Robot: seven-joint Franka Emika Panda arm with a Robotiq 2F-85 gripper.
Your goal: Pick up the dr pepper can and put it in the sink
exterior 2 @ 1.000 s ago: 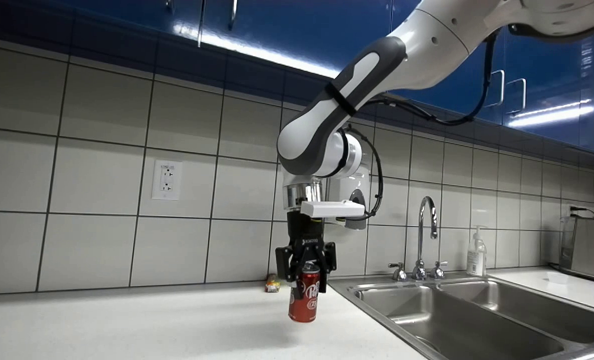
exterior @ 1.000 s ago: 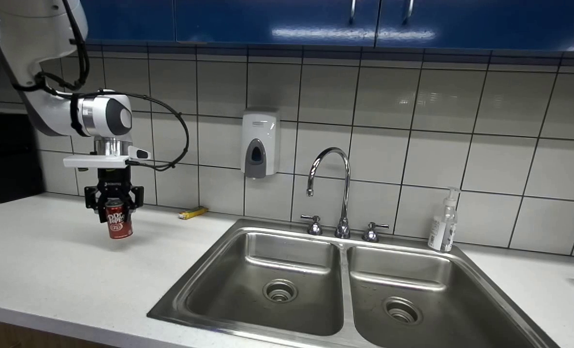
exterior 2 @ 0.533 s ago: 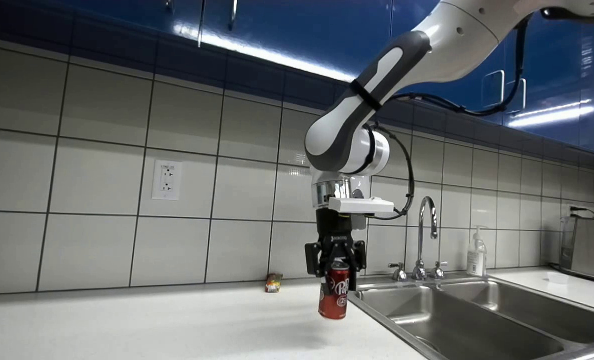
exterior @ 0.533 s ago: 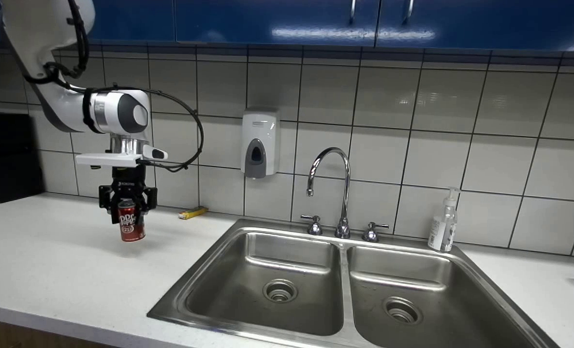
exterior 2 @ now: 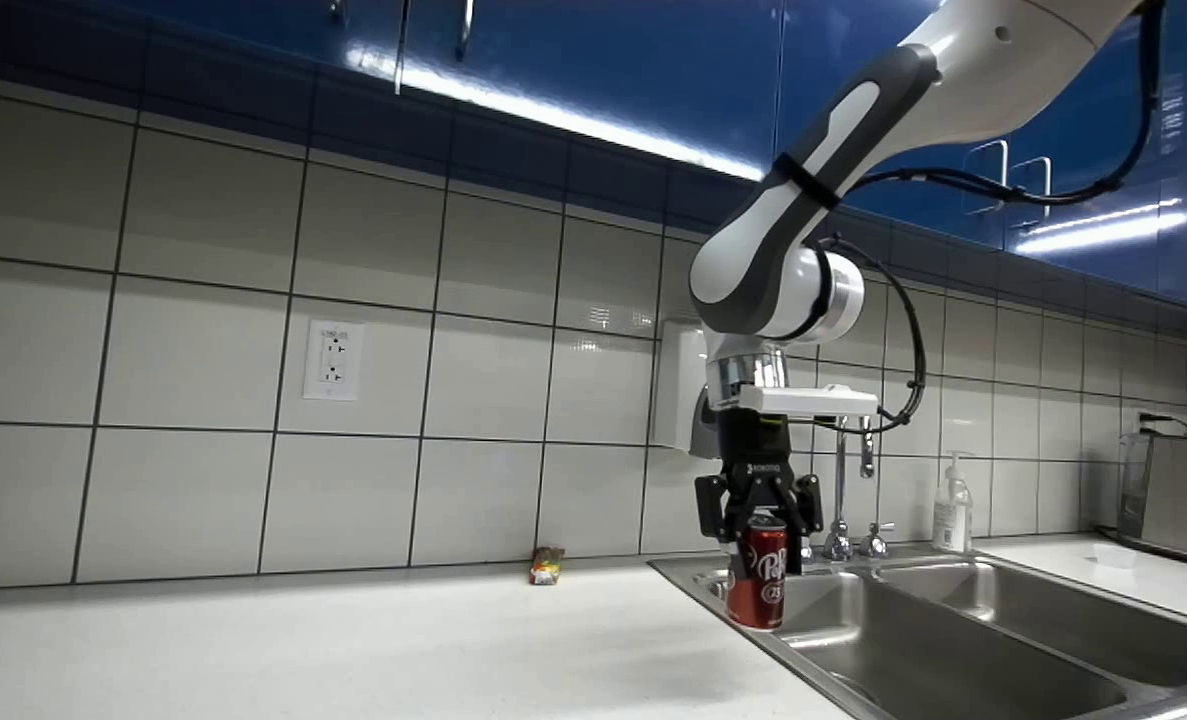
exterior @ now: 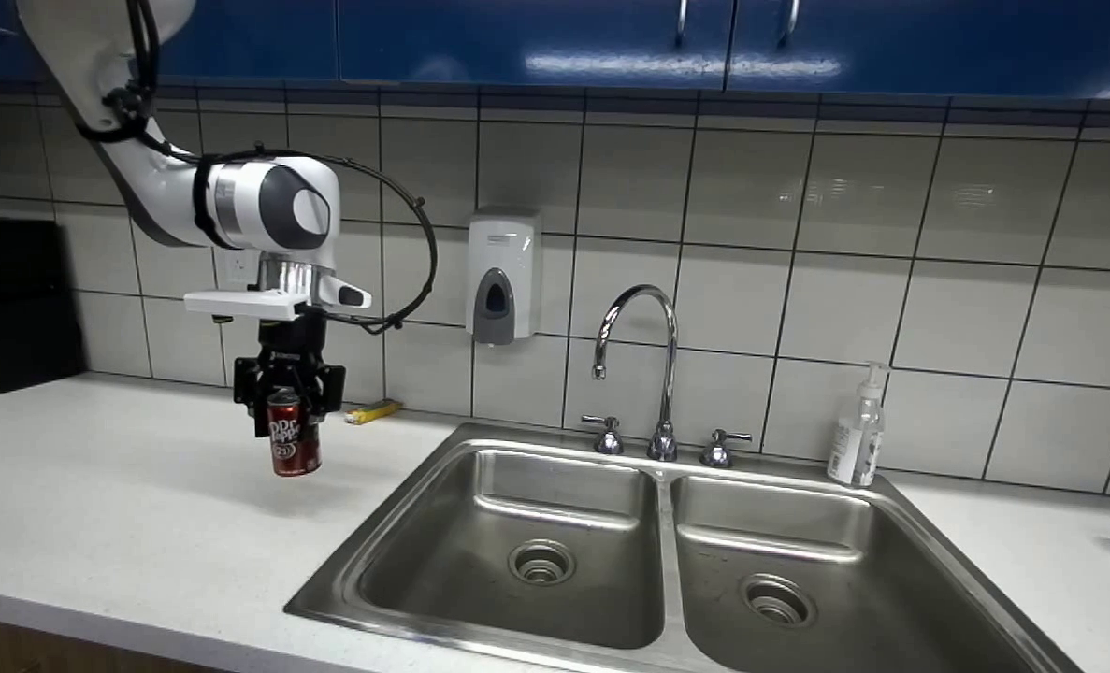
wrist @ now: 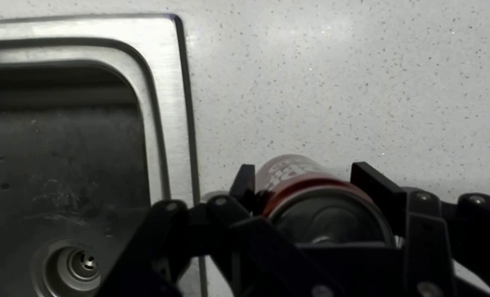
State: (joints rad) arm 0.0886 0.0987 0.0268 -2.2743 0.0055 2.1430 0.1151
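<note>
The dr pepper can (exterior: 291,456), dark red with a silver top, hangs in my gripper (exterior: 289,422) above the white counter, slightly tilted. The black gripper fingers are closed around its upper sides. In an exterior view, the can (exterior 2: 756,605) overlaps the near rim of the steel sink (exterior 2: 788,655), with my gripper (exterior 2: 765,562) around it. In the wrist view, the can (wrist: 288,171) sits between the fingertips (wrist: 301,176), over counter just beside the sink rim (wrist: 168,103). The double-basin sink (exterior: 669,570) shows two drains; the can's underside is hidden.
A chrome faucet (exterior: 669,374) with two handles stands at the sink's back. A soap pump bottle (exterior: 857,435) stands at its back corner. A soap dispenser (exterior: 503,280) hangs on the tiled wall. A small yellow packet (exterior: 373,411) lies by the wall.
My gripper, holding the can aloft, has moved steadily toward the sink, rightward in both exterior views. The sink, packet and bottle have not moved.
</note>
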